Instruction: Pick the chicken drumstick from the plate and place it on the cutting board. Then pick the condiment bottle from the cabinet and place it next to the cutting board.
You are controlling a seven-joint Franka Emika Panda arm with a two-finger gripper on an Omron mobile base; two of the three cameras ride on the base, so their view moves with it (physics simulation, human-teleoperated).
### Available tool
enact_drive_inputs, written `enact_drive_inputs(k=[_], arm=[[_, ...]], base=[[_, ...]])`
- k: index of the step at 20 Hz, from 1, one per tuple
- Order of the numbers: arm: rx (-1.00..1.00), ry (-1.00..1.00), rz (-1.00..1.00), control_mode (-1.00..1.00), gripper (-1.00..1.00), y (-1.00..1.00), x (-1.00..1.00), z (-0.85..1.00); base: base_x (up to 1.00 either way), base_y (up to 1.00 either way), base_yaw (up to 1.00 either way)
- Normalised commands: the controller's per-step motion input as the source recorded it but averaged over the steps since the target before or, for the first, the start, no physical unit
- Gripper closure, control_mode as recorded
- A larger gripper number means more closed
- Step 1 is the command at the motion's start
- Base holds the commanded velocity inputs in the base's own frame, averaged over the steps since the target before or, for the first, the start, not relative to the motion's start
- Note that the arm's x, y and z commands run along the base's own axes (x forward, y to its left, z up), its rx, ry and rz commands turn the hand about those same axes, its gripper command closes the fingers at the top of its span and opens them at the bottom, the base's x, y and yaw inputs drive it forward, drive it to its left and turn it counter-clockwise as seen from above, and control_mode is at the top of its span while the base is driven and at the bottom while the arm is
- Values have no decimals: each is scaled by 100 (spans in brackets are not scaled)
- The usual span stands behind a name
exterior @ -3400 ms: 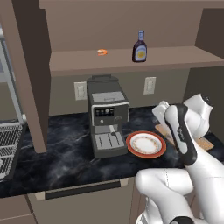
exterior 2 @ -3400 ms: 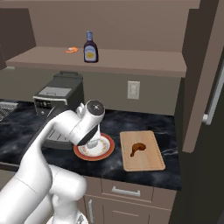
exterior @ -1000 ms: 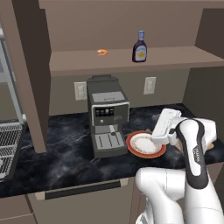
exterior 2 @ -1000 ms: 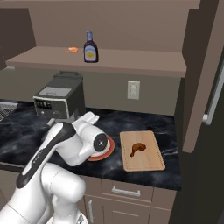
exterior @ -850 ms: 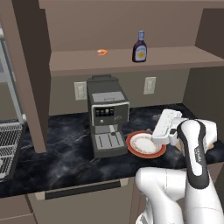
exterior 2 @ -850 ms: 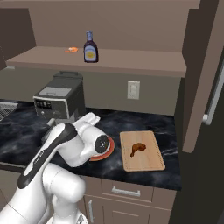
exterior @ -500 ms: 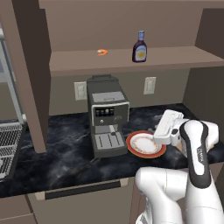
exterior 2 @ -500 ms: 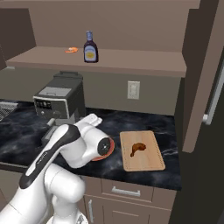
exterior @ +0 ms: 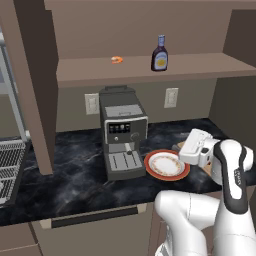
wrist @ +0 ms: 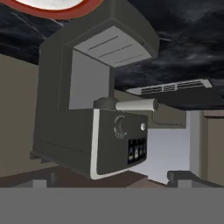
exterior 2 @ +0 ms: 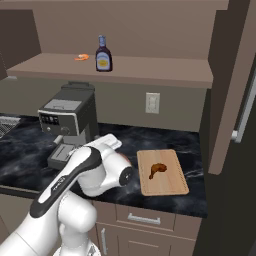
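The chicken drumstick (exterior 2: 157, 169) lies on the cutting board (exterior 2: 170, 184) at the right of the counter. The red-rimmed plate (exterior: 151, 162) sits bare beside the coffee machine, and its rim (wrist: 65, 11) shows at the top of the hand view. The condiment bottle (exterior: 160, 53) (exterior 2: 103, 54) stands upright on the cabinet shelf (exterior: 200, 67). My gripper (exterior: 187, 150) hovers low just right of the plate, turned toward the coffee machine. Its fingertips (wrist: 43, 179) stand wide apart and open, with nothing between them. My arm hides the plate in the right base view.
A dark coffee machine (exterior: 122, 132) (wrist: 96, 109) stands left of the plate on the black marble counter. A tiny orange item (exterior: 116, 59) lies on the shelf left of the bottle. A tall panel (exterior 2: 230, 90) borders the board on the right.
The arm has folded down and the hand has turned and drifted slightly right beside the plate. The drumstick has stayed on the board and the bottle on the shelf.
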Motion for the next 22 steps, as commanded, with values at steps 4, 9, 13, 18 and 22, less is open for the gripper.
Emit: enact_drive_inputs(k=[4,9,13,18,22], arm=[[11,0,0,-100,-100,0,0,1],[1,0,0,-100,-100,0,-3,7],[0,0,0,-100,-100,0,-5,20],[0,0,-1,-100,-100,0,-5,42],[0,0,-1,-100,-100,0,-5,44]], base=[[0,0,0],[0,0,0],[0,0,0],[0,0,0],[0,0,0]])
